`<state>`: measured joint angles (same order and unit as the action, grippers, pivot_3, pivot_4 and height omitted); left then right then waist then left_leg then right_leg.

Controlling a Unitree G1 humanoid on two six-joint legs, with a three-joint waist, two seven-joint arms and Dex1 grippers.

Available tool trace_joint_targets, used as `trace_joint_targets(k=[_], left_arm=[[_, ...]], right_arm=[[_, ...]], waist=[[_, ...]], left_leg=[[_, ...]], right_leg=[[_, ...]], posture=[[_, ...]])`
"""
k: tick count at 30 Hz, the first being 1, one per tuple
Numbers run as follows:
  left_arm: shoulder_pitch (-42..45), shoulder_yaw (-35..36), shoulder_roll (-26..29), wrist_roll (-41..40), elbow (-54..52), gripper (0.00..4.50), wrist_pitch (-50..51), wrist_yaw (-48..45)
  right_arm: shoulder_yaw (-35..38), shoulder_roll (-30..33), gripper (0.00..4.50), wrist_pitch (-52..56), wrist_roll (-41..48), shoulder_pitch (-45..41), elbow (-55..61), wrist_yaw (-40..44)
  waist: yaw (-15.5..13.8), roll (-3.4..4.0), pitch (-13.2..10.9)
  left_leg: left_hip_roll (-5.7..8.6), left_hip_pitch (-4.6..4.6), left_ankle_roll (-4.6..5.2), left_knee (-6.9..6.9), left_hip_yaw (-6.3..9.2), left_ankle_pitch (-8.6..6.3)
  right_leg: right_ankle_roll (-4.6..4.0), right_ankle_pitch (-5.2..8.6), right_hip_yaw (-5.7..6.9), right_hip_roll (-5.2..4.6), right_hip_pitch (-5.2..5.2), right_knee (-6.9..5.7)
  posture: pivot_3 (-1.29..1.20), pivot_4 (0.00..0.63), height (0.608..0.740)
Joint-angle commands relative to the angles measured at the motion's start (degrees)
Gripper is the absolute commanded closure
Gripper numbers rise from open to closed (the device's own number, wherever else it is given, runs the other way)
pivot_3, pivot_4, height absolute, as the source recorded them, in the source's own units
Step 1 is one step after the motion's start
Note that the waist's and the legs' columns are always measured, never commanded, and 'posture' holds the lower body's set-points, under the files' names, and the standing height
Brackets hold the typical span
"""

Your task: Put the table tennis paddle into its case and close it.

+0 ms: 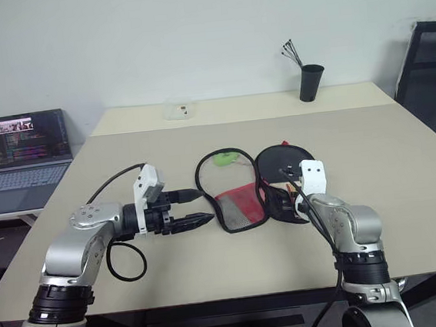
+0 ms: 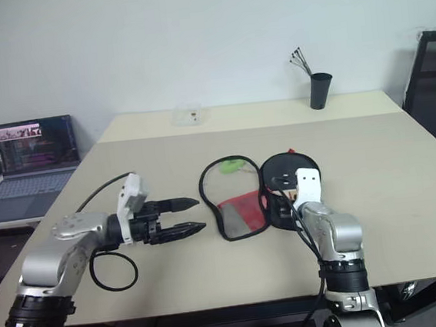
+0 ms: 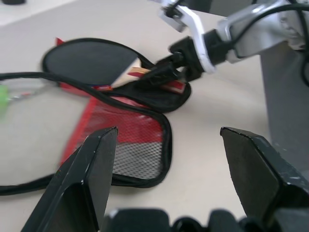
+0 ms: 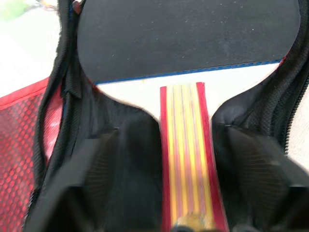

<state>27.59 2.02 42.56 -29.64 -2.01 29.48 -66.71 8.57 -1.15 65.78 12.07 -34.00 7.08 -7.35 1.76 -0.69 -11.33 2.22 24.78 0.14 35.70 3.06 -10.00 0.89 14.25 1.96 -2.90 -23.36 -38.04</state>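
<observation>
Black paddle (image 4: pixel 188 38): lies inside the open case's (image 1: pixel 236 208) right half, ready for closing.
Right pincer (image 4: pixel 186 227): wide, straddling the handle, not gripping.
Left pincer (image 1: pixel 199 205): wide, hovering left of the case flap.

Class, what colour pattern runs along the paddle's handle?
Red with yellow stripes on the table tennis paddle handle, clearest in the right wrist view.

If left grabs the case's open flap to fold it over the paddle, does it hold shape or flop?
Probably flops: the flap is thin mesh and fabric lying flat, its rim wavy. Likely light, so the case may drag. The paddle inside should weigh down its half.
</observation>
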Motion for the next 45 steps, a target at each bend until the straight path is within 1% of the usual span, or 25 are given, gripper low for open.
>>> trace_joint_targets(k=[1, 4, 7, 9, 12, 15, 17, 21, 31, 36, 38, 40, 45], left_arm=[[0.26, 2.24, 0.30, 1.02, 0.81, 0.79, -1.93, 1.82], [0.72, 2.11, 0.05, 3.66, 3.49, 0.79, -4.28, 4.34], [1.30, 1.63, 0.06, 6.77, 6.81, 0.79, -6.76, 6.84], [2.08, 1.01, 0.18, 9.11, 9.82, 0.79, -8.72, 7.98], [3.48, -0.33, 0.38, 12.25, 14.60, 0.79, -11.29, 8.14], [5.01, -1.54, 0.35, 14.69, 18.82, 0.79, -13.09, 7.22], [6.86, -2.84, -0.02, 16.84, 22.95, 0.79, -13.53, 7.46], [10.87, -5.10, -2.35, 19.17, 30.59, 0.79, -14.97, 6.78], [19.75, -7.34, -11.17, 24.05, 47.75, 0.79, -22.30, 8.66], [22.59, -8.21, -13.51, 26.58, 53.66, 0.79, -25.71, 9.00], [23.63, -8.41, -14.48, 27.47, 56.00, 1.19, -27.05, 9.59], [24.61, -8.32, -15.35, 27.87, 57.97, 1.78, -27.87, 9.69], [26.27, -7.94, -16.70, 28.53, 61.11, 3.59, -29.40, 10.10]], right_arm=[[-2.45, 1.23, 0.02, 2.86, 0.59, 0.78, 8.56, 1.55], [-3.29, 2.99, 0.02, 4.75, 3.73, 0.11, 13.56, 6.19], [-6.98, 9.80, 0.02, 5.97, 9.34, -1.84, 18.85, 16.61], [-8.47, 16.58, 0.02, 4.96, 12.02, -3.30, 21.41, 23.49], [-8.12, 24.29, 0.02, 1.77, 14.72, -4.26, 22.13, 31.17], [-7.87, 29.38, 0.02, -2.44, 16.43, -4.16, 22.20, 37.07], [-6.48, 31.53, 0.02, -3.22, 18.91, -3.99, 22.14, 40.69], [-5.99, 32.34, 0.02, -4.40, 20.96, -4.03, 21.93, 42.27], [-6.99, 32.05, 0.02, -5.04, 21.62, -2.28, 23.05, 40.30], [-6.92, 32.36, 0.02, -4.76, 21.79, -1.45, 23.80, 39.82], [-6.82, 32.40, 0.00, -4.69, 21.87, -1.14, 24.05, 39.53], [-6.64, 32.50, 0.00, -4.63, 21.94, -0.87, 24.30, 39.29], [-5.98, 33.33, 0.00, -4.37, 22.18, -0.35, 24.82, 39.27]], waist=[[-0.03, 0.00, 0.00], [-0.06, 0.00, 0.00], [-0.06, 0.00, -0.01], [-0.07, 0.00, -0.01], [-0.22, -0.03, 0.01], [-0.25, -0.04, 0.00], [-0.28, -0.07, -0.01], [-0.38, -0.09, -0.02], [-0.81, -0.24, -0.11], [-0.87, -0.27, -0.12], [-1.00, -0.27, -0.12], [-1.22, -0.27, -0.12], [-1.67, -0.28, -0.12]], left_leg=[[0.00, 0.00, 0.00, 0.00, 0.00, 0.00], [0.00, 0.00, 0.00, 0.00, 0.00, 0.00], [0.00, 0.00, 0.00, 0.01, 0.01, 0.00], [0.00, 0.00, 0.00, 0.01, 0.01, 0.00], [0.00, 0.01, 0.00, 0.00, 0.05, 0.00], [0.00, 0.01, 0.00, 0.00, 0.07, -0.01], [0.01, 0.02, 0.00, 0.00, 0.06, -0.01], [0.01, 0.02, 0.00, 0.01, 0.07, -0.01], [0.04, 0.07, 0.00, 0.03, 0.05, -0.01], [0.05, 0.08, 0.00, 0.05, 0.05, -0.01], [0.05, 0.08, 0.00, 0.06, 0.05, 0.00], [0.05, 0.07, 0.00, 0.10, 0.06, 0.00], [0.06, 0.08, 0.00, 0.14, 0.05, -0.01]], right_leg=[[0.00, 0.00, 0.00, 0.00, 0.00, 0.00], [0.00, 0.00, 0.00, 0.00, -0.01, 0.00], [0.00, 0.00, 0.02, 0.00, -0.01, 0.01], [0.01, 0.00, 0.03, 0.00, -0.01, 0.02], [0.02, 0.00, 0.10, -0.01, 0.03, 0.09], [0.02, 0.00, 0.13, -0.03, 0.08, 0.16], [0.02, 0.00, 0.13, -0.05, 0.07, 0.17], [0.03, 0.00, 0.13, -0.05, 0.07, 0.14], [0.05, -0.02, 0.13, -0.10, 0.04, 0.13], [0.06, -0.03, 0.14, -0.10, 0.04, 0.12], [0.06, -0.03, 0.14, -0.10, 0.04, 0.10], [0.07, -0.03, 0.16, -0.10, 0.05, 0.08], [0.11, -0.05, 0.16, -0.11, 0.07, 0.10]], posture=[[0.00, 0.150, 0.740], [0.00, 0.150, 0.740], [0.00, 0.150, 0.740], [0.00, 0.150, 0.740], [0.00, 0.150, 0.740], [0.00, 0.150, 0.740], [0.00, 0.150, 0.740], [0.00, 0.150, 0.740], [0.00, 0.150, 0.740], [0.00, 0.150, 0.740], [0.00, 0.150, 0.740], [0.00, 0.150, 0.740], [0.00, 0.150, 0.740]])
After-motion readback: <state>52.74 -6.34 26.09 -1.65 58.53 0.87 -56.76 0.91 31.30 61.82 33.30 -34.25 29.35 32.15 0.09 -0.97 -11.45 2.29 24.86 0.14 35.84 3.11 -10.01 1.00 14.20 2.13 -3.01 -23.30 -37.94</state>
